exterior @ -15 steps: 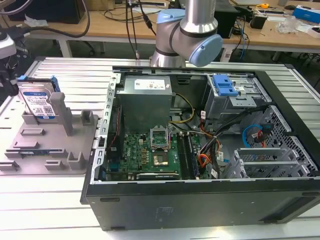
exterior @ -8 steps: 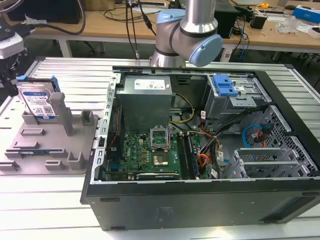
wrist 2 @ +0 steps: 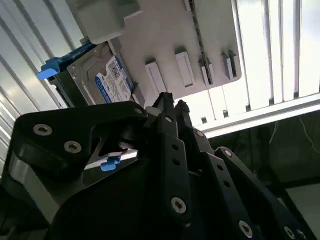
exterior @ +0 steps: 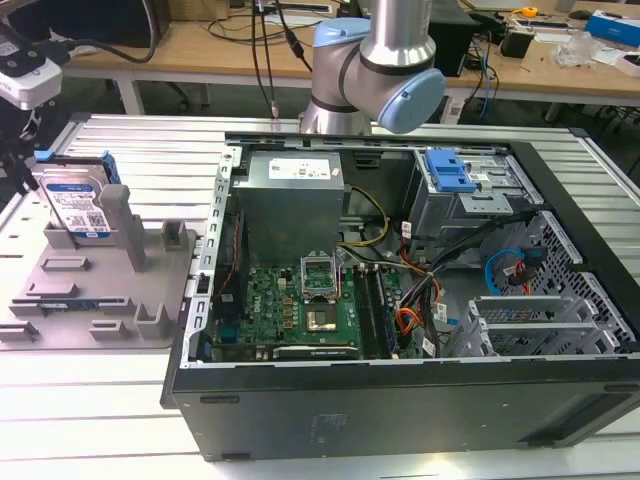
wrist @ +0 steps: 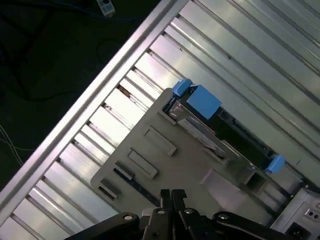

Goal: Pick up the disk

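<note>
Position: the disk (exterior: 73,203) stands on edge in a slot of the grey tray (exterior: 100,320). The tray sits on the ribbed metal desk (exterior: 150,150), to the exterior view's left of the open computer case (exterior: 400,400). The disk's label faces the exterior camera and a tray post (exterior: 117,215) stands just in front of it.

End effector: in both wrist views the end effector (wrist: 171,194) (wrist 2: 170,104) is drawn narrow, fingertips nearly meeting, with nothing between them. It hangs above the tray (wrist: 170,165), near the disk (wrist: 220,131) but clear of it.

Handling, as judged: the disk is a rigid metal body, dense for its size, with smooth faces likely to slip. It is also likely to be sensitive to knocks. The free upper edge offers the best hold, with the fingers closing across the two flat faces. The blue rails (wrist: 202,100) are plastic and less trustworthy.

Not determined: the disk's lower part is hidden behind the posts, so the depth of its seating cannot be told. Its rear face is unseen. In the second wrist view the end effector's body covers part of the disk (wrist 2: 102,80). A small blue piece (wrist 2: 110,163) shows through a gap there and cannot be identified.
</note>
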`<state>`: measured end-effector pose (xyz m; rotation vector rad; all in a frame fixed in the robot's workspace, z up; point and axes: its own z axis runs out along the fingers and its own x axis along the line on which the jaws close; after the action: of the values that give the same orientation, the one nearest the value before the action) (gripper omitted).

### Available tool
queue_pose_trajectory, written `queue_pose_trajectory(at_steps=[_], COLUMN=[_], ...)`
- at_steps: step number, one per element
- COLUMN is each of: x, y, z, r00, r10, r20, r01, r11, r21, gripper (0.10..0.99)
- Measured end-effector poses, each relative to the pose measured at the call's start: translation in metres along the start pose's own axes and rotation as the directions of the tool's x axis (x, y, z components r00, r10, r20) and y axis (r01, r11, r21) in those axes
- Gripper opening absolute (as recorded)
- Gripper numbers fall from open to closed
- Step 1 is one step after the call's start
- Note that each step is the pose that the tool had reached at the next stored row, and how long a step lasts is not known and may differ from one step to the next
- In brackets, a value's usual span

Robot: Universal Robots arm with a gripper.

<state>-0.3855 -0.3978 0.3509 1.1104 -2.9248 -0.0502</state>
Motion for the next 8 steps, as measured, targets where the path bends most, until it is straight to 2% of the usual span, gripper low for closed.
queue_pose_trajectory(at_steps=[1,2,3,5,6,7,8], x=[0.0000,0.0000,0.0000,0.0000,0.0000,0.0000,0.0000], y=[0.0000,0.0000,0.0000,0.0000,0.0000,0.0000,0.0000], z=[0.0000,0.0001,0.0002,0.0003,0.0004,0.0006,0.0007], r00=[0.9995,0.9980,0.9965,0.9910,0.9859,0.9783,0.9739], r10=[-0.031,-0.063,-0.084,-0.134,-0.167,-0.207,-0.227], r20=[-0.0011,-0.0023,-0.0029,-0.0047,-0.0058,-0.0072,-0.0079], r01=[0.031,0.063,0.084,0.134,0.167,0.207,0.227], r11=[0.9995,0.9980,0.9965,0.9910,0.9859,0.9783,0.9740], r21=[0.000,0.000,0.000,0.000,0.000,-0.001,-0.001], gripper=[0.235,0.235,0.357,0.482,0.482,0.482,0.482])
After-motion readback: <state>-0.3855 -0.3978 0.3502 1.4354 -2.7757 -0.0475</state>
